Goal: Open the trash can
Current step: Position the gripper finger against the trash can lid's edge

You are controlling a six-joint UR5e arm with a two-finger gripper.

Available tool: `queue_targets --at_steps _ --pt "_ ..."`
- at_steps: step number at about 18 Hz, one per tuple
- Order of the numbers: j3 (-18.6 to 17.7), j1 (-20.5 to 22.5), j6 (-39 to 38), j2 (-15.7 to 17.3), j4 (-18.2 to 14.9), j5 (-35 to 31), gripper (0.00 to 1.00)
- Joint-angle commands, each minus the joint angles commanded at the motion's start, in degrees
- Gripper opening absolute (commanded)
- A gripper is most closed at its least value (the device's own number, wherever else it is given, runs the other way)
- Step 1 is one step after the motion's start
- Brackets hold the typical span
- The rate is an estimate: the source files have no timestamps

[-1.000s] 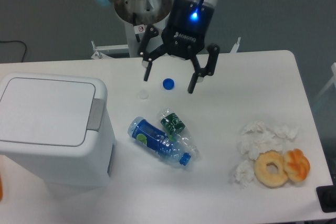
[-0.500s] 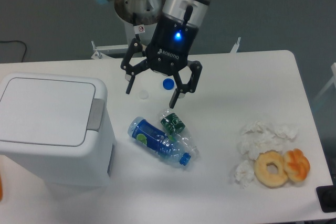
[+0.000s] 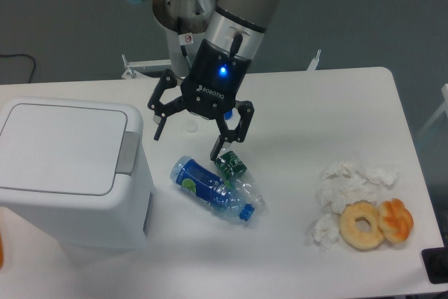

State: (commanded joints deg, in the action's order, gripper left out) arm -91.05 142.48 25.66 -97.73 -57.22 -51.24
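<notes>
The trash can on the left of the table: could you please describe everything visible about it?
The trash can is a large white boxy bin, plastic by its look, with rounded corners. Its flat white lid lies shut. A grey push tab sits on the lid's right edge. It stands upright on the white table. Nothing touches it; the open hand hangs to its right.

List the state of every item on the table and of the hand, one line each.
trash can: lid shut, upright.
hand: open, empty, above the table.
blue bottle: lying on its side.
clear plastic bottle with a green label: lying tipped.
doughnut: whole, flat.
tissues: crumpled.
</notes>
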Motion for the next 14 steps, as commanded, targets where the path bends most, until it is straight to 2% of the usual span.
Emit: queue_targets --at_steps 14 --pt "-0.2 -1.9 0.0 -1.4 0.0 0.1 1.0"
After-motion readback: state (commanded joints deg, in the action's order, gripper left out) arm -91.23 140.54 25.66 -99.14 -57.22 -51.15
